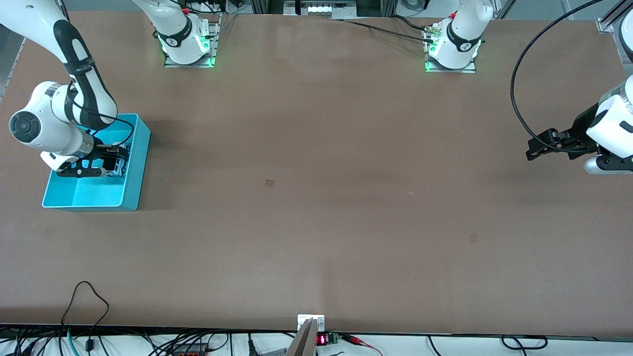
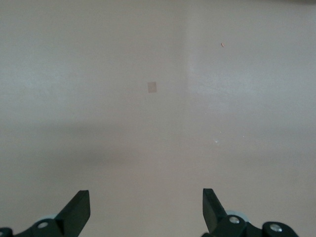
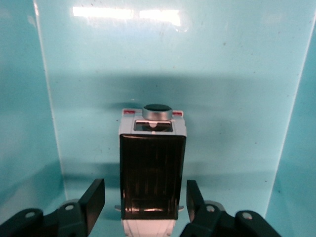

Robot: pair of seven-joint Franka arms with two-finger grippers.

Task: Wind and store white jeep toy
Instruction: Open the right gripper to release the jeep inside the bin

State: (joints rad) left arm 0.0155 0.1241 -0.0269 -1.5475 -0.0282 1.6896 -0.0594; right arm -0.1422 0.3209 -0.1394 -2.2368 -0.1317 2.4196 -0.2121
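Observation:
The white jeep toy (image 3: 152,173), with a black roof and a spare wheel on its rear, rests on the floor of the turquoise bin (image 3: 237,74). My right gripper (image 3: 144,195) is down inside the bin with its fingers on either side of the jeep. A small gap shows on each side, so it is open. In the front view the right gripper (image 1: 110,162) is in the bin (image 1: 136,183) at the right arm's end of the table, and the jeep (image 1: 118,168) is mostly hidden by it. My left gripper (image 2: 146,197) is open and empty over bare table; it waits at the left arm's end (image 1: 536,148).
The bin's walls (image 3: 44,98) stand close on both sides of the right gripper. A black cable (image 1: 519,89) loops over the table at the left arm's end. Small square marks (image 1: 269,183) lie on the brown tabletop.

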